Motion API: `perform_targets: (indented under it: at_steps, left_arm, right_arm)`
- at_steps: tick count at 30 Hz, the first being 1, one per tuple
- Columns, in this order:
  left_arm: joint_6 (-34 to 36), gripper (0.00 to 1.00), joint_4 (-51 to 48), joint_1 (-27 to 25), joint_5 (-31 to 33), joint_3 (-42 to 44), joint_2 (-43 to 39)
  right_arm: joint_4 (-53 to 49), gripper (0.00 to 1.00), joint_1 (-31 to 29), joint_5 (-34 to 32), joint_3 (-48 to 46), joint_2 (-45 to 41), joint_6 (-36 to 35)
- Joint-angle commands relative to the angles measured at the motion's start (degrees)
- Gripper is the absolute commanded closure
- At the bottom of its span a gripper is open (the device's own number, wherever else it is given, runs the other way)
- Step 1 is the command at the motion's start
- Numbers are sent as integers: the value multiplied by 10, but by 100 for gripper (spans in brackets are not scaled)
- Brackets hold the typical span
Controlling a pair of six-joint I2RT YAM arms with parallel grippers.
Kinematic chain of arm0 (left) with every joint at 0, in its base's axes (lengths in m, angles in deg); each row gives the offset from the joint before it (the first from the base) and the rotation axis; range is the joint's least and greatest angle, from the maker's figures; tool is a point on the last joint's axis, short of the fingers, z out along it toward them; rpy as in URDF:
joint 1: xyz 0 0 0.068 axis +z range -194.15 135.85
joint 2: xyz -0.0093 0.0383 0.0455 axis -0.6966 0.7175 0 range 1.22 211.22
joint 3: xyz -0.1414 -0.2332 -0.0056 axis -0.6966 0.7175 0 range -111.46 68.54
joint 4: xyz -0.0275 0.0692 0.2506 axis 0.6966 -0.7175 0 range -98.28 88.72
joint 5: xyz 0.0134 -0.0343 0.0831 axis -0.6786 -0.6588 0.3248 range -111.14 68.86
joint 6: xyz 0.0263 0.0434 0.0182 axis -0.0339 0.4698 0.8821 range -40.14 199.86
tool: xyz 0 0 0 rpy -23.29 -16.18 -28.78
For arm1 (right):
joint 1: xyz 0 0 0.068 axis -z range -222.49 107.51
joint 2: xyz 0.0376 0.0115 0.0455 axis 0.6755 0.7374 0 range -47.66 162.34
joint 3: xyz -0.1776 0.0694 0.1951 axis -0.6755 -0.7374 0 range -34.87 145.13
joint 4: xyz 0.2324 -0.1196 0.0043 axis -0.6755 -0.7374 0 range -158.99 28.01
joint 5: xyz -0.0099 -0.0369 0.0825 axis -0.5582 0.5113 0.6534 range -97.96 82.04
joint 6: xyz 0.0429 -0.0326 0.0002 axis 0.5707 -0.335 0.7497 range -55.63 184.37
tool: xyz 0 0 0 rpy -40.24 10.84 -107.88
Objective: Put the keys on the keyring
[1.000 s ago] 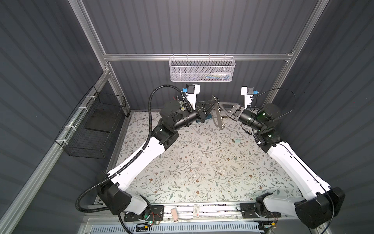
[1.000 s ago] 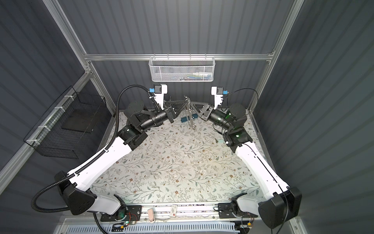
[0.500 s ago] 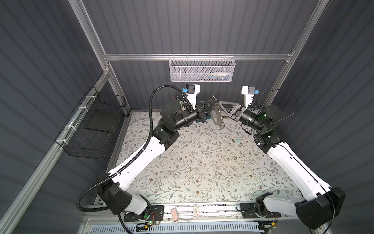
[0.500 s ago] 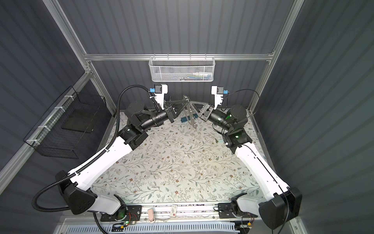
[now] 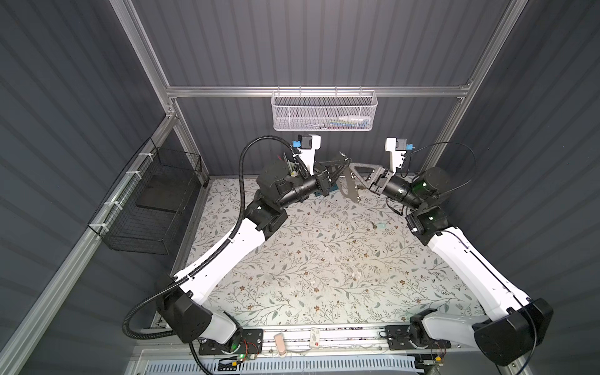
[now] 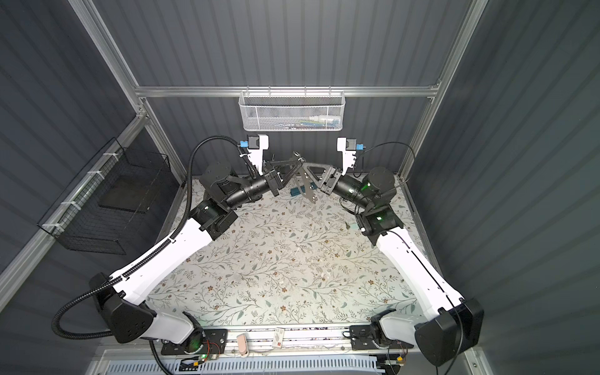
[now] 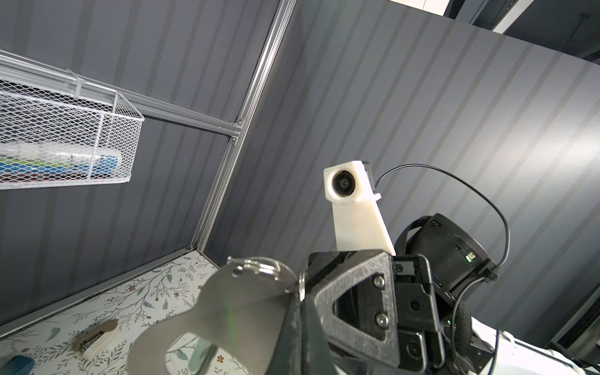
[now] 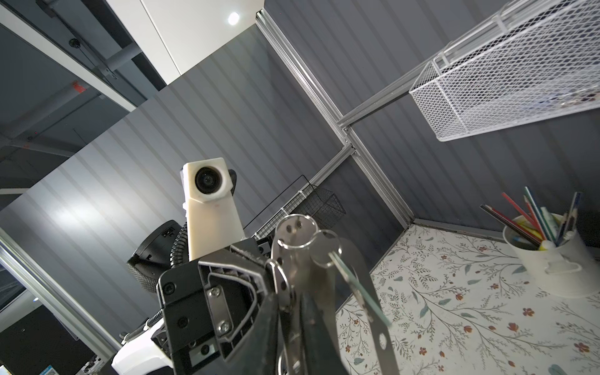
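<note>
Floral mat (image 5: 324, 259) below, the keyring (image 5: 353, 190) hangs in the air at upper centre in both top views, long axis pointing down, clamped at its top by the left gripper (image 5: 344, 161); the right gripper (image 5: 352, 166) meets it there, grip unclear; a loose key (image 5: 379, 226) lies lower right, nearer the right gripper

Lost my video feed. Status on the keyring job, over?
Left pincer shut on keyring, held aloft. Right pincer at its rings, grip unclear. One key on table. Nothing blocking.
</note>
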Motion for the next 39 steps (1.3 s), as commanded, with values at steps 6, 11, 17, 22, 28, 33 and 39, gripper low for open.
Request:
perform_targets:
  at_steps: [6,11,17,22,28,33,39]
  left_arm:
    - [-7,100,14,-1,-25,-5,4]
    - [-7,100,13,-1,-22,-2,2]
    - [-6,100,12,-1,-22,0,1]
    - [-5,100,11,0,-22,-1,0]
    - [-1,100,7,0,-20,-3,0]
    - [3,85,-10,5,-17,0,-4]
    - [7,74,-53,44,-48,3,-21]
  right_arm:
    - [54,83,-2,8,9,5,29]
    - [69,82,1,13,6,10,47]
    - [78,79,3,18,11,15,58]
    - [76,87,4,23,14,20,60]
    - [73,100,6,26,13,19,53]
    - [52,99,16,33,10,12,34]
    - [-65,100,31,64,19,-5,-59]
